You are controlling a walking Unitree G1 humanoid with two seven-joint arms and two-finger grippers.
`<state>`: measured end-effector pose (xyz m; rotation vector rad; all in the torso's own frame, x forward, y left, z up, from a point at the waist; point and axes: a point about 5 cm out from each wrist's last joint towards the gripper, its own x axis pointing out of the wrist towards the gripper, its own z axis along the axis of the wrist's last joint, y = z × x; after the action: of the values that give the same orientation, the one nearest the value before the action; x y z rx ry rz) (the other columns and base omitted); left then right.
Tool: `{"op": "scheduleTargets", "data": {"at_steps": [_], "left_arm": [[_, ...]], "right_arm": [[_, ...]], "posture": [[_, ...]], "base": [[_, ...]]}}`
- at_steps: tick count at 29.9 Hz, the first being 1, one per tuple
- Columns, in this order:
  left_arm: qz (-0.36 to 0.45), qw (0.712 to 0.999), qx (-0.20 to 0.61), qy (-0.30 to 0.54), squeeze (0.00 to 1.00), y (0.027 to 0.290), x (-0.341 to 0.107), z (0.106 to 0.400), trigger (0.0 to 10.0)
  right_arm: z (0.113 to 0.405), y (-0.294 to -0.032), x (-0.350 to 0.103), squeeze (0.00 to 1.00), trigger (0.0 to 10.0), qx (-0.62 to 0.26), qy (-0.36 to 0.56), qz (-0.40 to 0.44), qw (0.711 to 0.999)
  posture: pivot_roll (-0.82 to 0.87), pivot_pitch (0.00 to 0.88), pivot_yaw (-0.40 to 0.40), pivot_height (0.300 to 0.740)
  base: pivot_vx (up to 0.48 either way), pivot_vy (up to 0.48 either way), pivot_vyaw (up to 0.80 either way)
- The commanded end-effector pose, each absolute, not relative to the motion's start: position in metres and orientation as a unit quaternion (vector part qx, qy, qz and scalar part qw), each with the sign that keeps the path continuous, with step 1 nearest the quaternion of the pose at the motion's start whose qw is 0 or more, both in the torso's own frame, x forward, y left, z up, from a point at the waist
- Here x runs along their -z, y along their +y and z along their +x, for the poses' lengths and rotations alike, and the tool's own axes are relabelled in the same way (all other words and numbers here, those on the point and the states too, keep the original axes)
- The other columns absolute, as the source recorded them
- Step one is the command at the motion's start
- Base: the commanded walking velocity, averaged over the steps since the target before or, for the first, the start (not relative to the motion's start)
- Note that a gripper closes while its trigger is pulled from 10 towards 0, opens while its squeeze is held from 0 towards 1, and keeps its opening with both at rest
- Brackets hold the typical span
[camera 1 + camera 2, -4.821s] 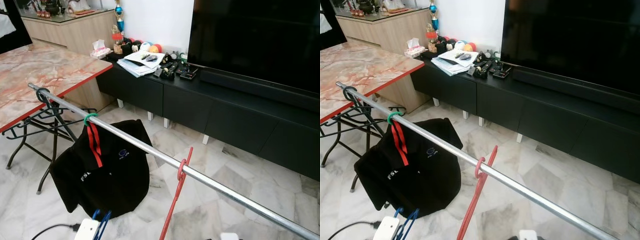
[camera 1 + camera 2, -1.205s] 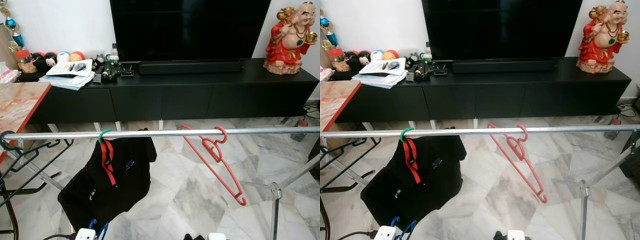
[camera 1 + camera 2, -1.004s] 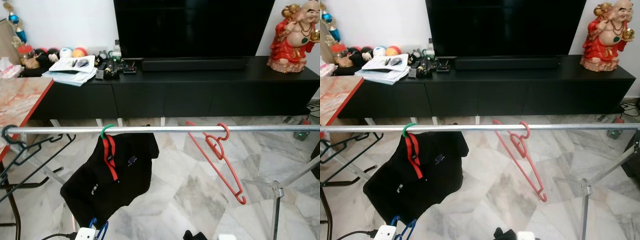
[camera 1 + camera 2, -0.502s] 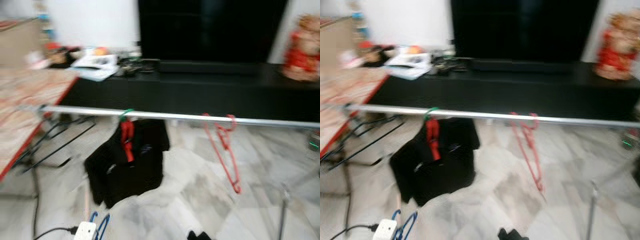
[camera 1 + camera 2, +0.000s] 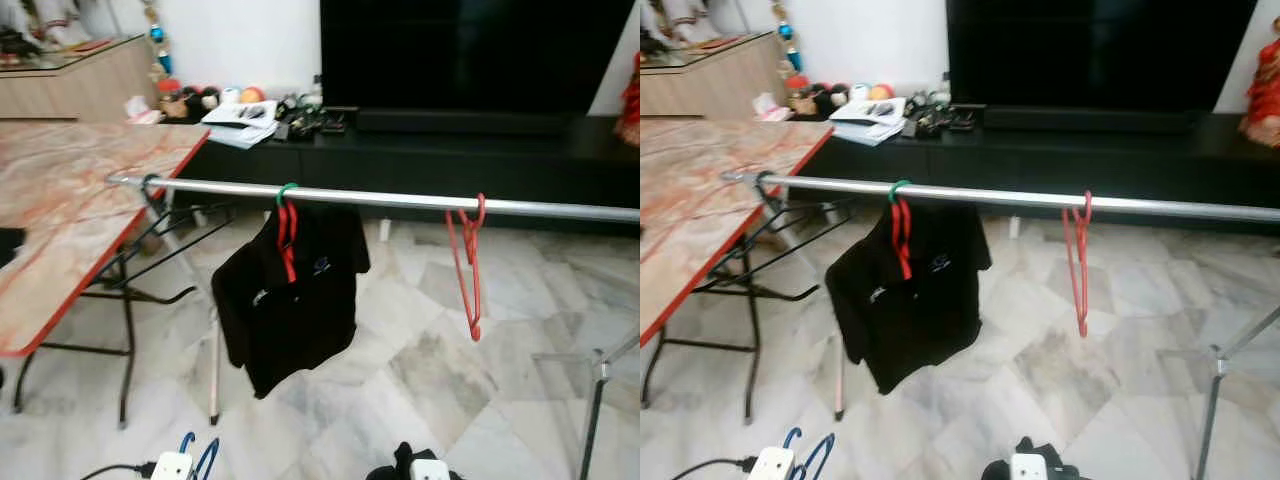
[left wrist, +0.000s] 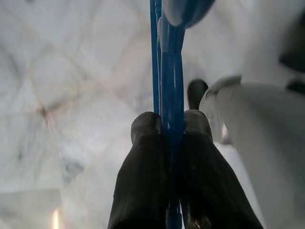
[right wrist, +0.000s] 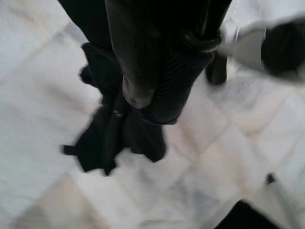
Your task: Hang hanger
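— Hangers first: where does each one sit?

— Head views show a long silver metal rail (image 5: 400, 199) running across the room. On it hang a green-hooked hanger carrying a black polo shirt with red trim (image 5: 292, 290) and, well apart to the right, a bare red plastic hanger (image 5: 468, 262). A thin blue plastic hanger (image 5: 200, 458) pokes up at the bottom edge, beside the white housing of the left gripper.

— And the wrist views?

— The left wrist view shows the left gripper (image 6: 167, 125) with its two black fingers pressed together on that blue hanger, above pale floor. The right wrist view shows the right gripper (image 7: 152, 90) blurred and dark; whether its fingers are apart or together cannot be told. From it hangs a crumpled black cloth (image 7: 114, 133) above the floor.

— The room?

— White-and-grey marble floor tiles (image 5: 420, 370) lie under the rail. On the left stands a red-edged marble-top table (image 5: 70, 200) on black metal legs. Behind the rail, a long low black cabinet (image 5: 450, 160) holds a large dark television screen (image 5: 470, 55), papers and small ornaments.
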<state>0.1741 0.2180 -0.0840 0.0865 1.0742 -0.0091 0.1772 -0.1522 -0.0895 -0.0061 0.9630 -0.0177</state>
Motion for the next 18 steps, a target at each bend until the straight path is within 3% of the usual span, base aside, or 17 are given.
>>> {"op": "scheduleTargets", "data": {"at_steps": [1, 9, 18], "left_arm": [[0.054, 0.866, 0.005, 0.496, 0.0, 0.223, 0.078, 0.184, 10.0], [0.054, 0.866, 0.005, 0.497, 0.0, 0.223, 0.078, 0.184, 10.0], [0.053, 0.867, 0.003, 0.496, 0.0, 0.223, 0.078, 0.185, 10.0]], "right_arm": [[0.178, -0.144, 0.089, 0.0, 10.0, 0.0, 0.466, 0.002, 0.885], [0.168, -0.145, 0.093, 0.0, 10.0, 0.0, 0.471, 0.001, 0.882], [0.159, -0.151, 0.096, 0.0, 10.0, 0.001, 0.468, -0.001, 0.884]], "posture": [[0.01, 0.014, 0.033, 0.74], [0.01, 0.017, 0.032, 0.74], [0.01, 0.019, 0.032, 0.74]], "base": [[-0.322, 0.0, -0.56], [-0.321, 0.0, -0.58], [-0.322, 0.0, 0.0]]}}
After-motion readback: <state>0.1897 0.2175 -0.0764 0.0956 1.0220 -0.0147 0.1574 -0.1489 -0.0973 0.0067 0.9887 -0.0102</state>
